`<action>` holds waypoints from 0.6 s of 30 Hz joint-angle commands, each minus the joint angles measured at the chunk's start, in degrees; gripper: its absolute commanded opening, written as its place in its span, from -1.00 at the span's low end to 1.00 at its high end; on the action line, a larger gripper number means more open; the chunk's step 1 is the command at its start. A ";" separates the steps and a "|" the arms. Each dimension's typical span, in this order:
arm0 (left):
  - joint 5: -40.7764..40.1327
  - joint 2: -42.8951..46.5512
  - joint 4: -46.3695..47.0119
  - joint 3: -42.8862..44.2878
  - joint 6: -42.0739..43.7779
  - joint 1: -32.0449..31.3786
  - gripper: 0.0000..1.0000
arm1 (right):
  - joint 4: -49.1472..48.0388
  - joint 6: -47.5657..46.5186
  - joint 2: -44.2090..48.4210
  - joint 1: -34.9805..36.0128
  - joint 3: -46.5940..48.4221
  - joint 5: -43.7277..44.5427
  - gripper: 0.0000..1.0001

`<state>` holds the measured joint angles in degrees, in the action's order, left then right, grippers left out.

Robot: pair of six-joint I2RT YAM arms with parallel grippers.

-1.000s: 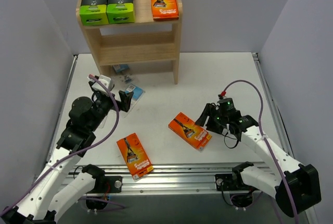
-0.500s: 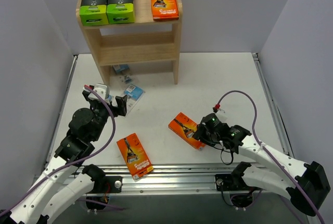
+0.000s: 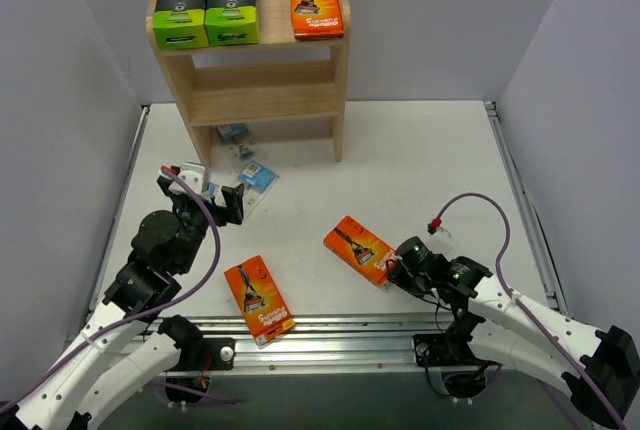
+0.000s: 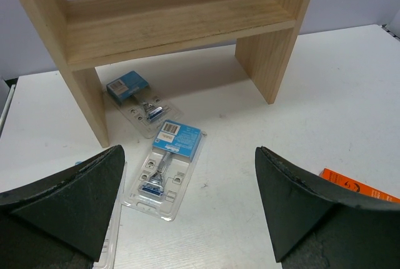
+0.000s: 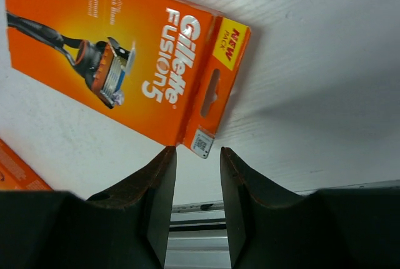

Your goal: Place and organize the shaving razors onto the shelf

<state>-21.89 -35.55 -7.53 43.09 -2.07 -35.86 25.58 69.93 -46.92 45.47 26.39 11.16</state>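
Note:
The wooden shelf [image 3: 340, 70] stands at the back; its top tier holds two black-and-lime boxes [image 3: 181, 10] [image 3: 231, 7] and an orange box [image 3: 315, 7]. Two orange boxes lie on the table, one in the middle [image 3: 360, 247] and one near the front [image 3: 259, 298]. My right gripper [image 3: 397, 270] is low at the middle box's near-right end. In the right wrist view it [image 5: 197, 155] is narrowly open, with the box's hang tab [image 5: 212, 87] just ahead of the tips. My left gripper [image 3: 218, 200] [image 4: 189, 175] is wide open and empty above a blister pack [image 4: 165, 169].
A second blister pack [image 4: 134, 94] lies under the shelf's lowest board, beside its left leg [image 4: 87, 100]. A third clear pack [image 4: 115, 234] shows partly behind my left finger. The metal rail [image 3: 330, 330] runs along the table's near edge, just in front of my right gripper.
My right gripper has dropped and moved toward the near edge, from beside the middle orange box to its near-right end. The left arm pulled back slightly, then stayed still.

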 commanded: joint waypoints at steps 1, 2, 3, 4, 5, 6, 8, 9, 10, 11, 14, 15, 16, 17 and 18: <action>-0.26 0.57 0.24 1.12 0.22 -0.27 0.88 | 2.72 2.05 -0.11 0.23 -1.78 2.99 -0.40; -0.17 0.48 0.15 1.12 0.13 -0.27 0.88 | 2.46 2.23 0.07 0.23 -2.13 3.08 -0.40; -0.08 0.39 0.23 1.12 0.13 -0.27 0.88 | 2.37 2.75 0.33 0.23 -2.57 3.17 -0.40; 0.00 0.39 0.15 1.12 0.13 -0.35 0.88 | 2.10 2.93 0.59 0.23 -2.92 3.26 -0.40; 0.09 0.31 0.15 1.12 0.13 -0.35 0.88 | 1.14 3.10 1.21 0.23 -3.71 3.08 -0.40; 0.18 0.22 0.06 1.12 0.13 -0.35 0.88 | 0.70 3.37 1.21 0.23 -4.06 3.08 -0.40; 0.35 0.04 -0.03 1.21 0.13 -0.53 0.88 | -0.88 3.54 0.78 0.23 -4.77 2.99 -0.40; 0.44 -0.04 0.06 1.29 0.04 -0.62 0.88 | -1.41 3.55 0.34 0.23 -4.95 2.91 -0.40; 0.53 -0.05 -0.03 1.21 0.04 -0.79 0.88 | -1.94 3.63 -0.19 0.23 -5.03 2.90 -0.40; 0.53 -0.05 -0.03 1.21 0.13 -0.97 0.88 | -2.64 3.63 -1.41 0.23 -5.12 2.90 -0.39; 0.45 0.04 -0.12 1.29 0.13 -1.23 0.88 | -4.22 3.72 -3.44 0.23 -5.12 2.99 -0.39; 0.44 0.04 -0.12 1.29 0.13 -1.23 0.88 | -4.31 3.81 -3.71 0.23 -4.95 3.51 -0.39; 0.36 0.04 -0.12 1.21 0.13 -1.32 0.88 | -4.31 3.90 -3.88 0.23 -4.77 3.87 -0.39; 0.36 0.04 -0.12 1.21 0.13 -1.41 0.88 | -4.23 3.98 -3.80 0.14 -4.68 4.31 -0.38; 0.36 -0.04 -0.12 1.21 0.13 -1.58 0.88 | -4.40 4.07 -3.71 0.05 -4.68 4.66 -0.38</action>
<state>-21.82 -35.73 -8.16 43.09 -2.09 -36.93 21.21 72.51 -50.48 45.47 21.82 11.81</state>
